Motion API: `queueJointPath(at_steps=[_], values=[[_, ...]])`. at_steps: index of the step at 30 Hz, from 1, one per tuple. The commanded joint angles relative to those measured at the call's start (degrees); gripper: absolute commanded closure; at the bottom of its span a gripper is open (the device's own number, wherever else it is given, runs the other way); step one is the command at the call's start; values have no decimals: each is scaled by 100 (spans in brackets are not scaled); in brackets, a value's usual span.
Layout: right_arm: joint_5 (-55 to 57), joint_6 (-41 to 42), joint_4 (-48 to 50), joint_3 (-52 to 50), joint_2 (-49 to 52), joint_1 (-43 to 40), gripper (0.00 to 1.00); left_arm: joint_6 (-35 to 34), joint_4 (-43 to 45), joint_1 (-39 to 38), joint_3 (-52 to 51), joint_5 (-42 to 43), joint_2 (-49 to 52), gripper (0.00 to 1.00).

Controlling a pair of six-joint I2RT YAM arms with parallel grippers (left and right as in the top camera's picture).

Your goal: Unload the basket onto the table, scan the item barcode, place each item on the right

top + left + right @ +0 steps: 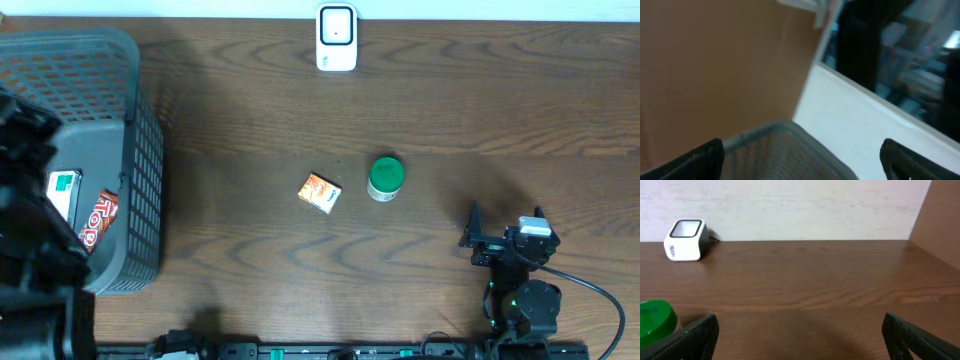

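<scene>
two items in middle of woodgrain table (250, 120) — boxy carton (320, 193), round green-capped jar (385, 178).

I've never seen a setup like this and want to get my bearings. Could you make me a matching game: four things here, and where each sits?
Things: 1 scanner; 2 green-lidded jar; 3 orange box; 4 grey basket.
Places: A left end of the table; B middle, right one of a pair; C far edge; D middle, left one of a pair.
Pairs: 1-C, 2-B, 3-D, 4-A.

overhead faces straight down; low right wrist shares its scanner (337, 38) (686, 240).
</scene>
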Motion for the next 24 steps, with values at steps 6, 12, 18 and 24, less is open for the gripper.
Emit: queueJointPath(at_steps=[6,12,18,24], values=[[11,-68,-2,-28,-13,-50,1,667,-310,791,81,-225,1211,2],[9,-68,-2,-28,-13,-50,1,861,-1049,798,7,-90,1814,2],[11,-68,-2,-31,-13,-50,1,2490,-1274,796,-28,824,2245,2],[11,-68,-2,-28,-13,-50,1,3921,-1281,1058,-28,1808,2092,2]])
